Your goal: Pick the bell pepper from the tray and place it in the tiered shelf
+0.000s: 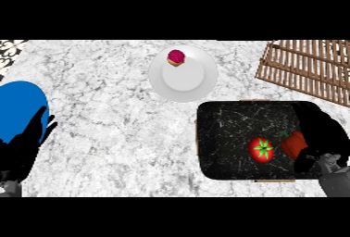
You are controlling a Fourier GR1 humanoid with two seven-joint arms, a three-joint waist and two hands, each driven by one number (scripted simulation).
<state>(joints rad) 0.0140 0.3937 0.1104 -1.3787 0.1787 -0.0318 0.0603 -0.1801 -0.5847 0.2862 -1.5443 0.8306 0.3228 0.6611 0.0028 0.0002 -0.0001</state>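
Observation:
A red bell pepper [292, 143] with a green stem lies on the right side of the black marbled tray [226, 134]. My right hand [320, 132] reaches over the tray's right part. It lies against the pepper's right side and hides part of it, with its fingers stretched toward the tray's far edge, open. The brown slatted tiered shelf [308, 65] stands at the far right, beyond the tray. At the left edge my left hand [24, 150] rests open with fingers up.
A red tomato [261, 149] with a green top lies on the tray just left of the pepper. A white plate [184, 78] with a small pink-topped cake [176, 57] sits behind the tray. A blue plate [21, 109] lies under my left hand.

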